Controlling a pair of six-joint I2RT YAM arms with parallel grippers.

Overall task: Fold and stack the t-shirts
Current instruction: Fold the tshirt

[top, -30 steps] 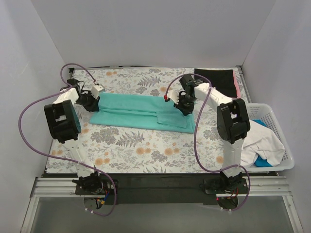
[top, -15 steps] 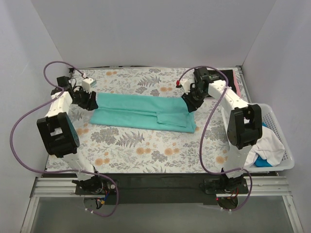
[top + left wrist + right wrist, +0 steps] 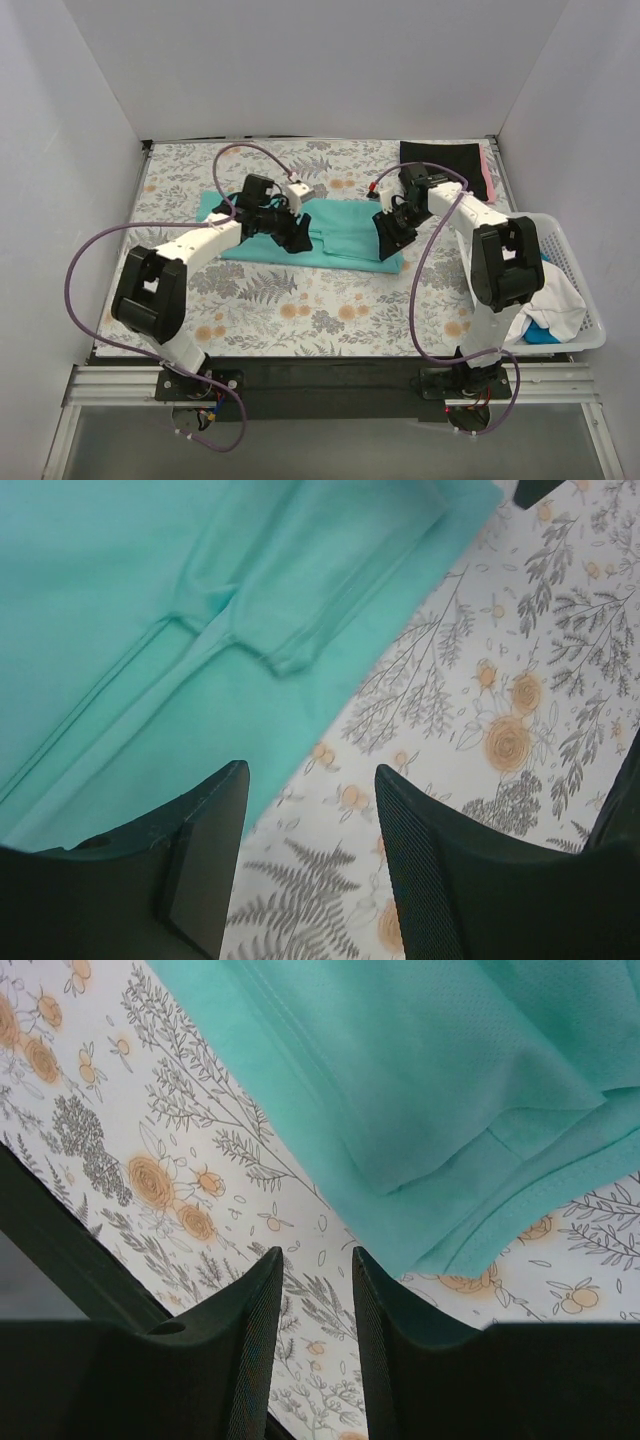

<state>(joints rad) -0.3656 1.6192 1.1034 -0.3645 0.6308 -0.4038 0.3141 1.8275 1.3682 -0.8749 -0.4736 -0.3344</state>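
Note:
A teal-green t-shirt [image 3: 345, 228], folded into a long band, lies flat on the floral cloth [image 3: 300, 300]. My left gripper [image 3: 300, 236] hovers over the band's middle, near its front edge. It is open with nothing between its fingers. In the left wrist view the gripper [image 3: 312, 776] frames bare floral cloth, with the teal shirt [image 3: 120, 600] at the upper left. My right gripper [image 3: 386, 236] is at the shirt's right end, open and empty. The right wrist view shows this gripper [image 3: 316, 1255] beside the shirt's sleeve hem [image 3: 450, 1080]. A folded black t-shirt [image 3: 445, 160] with a pink one [image 3: 488, 172] under it lies at the back right.
A white lattice basket [image 3: 590, 340] stands at the table's right edge. It holds a crumpled white t-shirt [image 3: 555, 290] and a blue one [image 3: 540, 335]. The enclosure's pale walls close in the left, back and right sides.
Both grippers have opened and let go of the teal shirt's ends. The left arm has swung from the shirt's left end to its middle. The right gripper shifted slightly toward the front.

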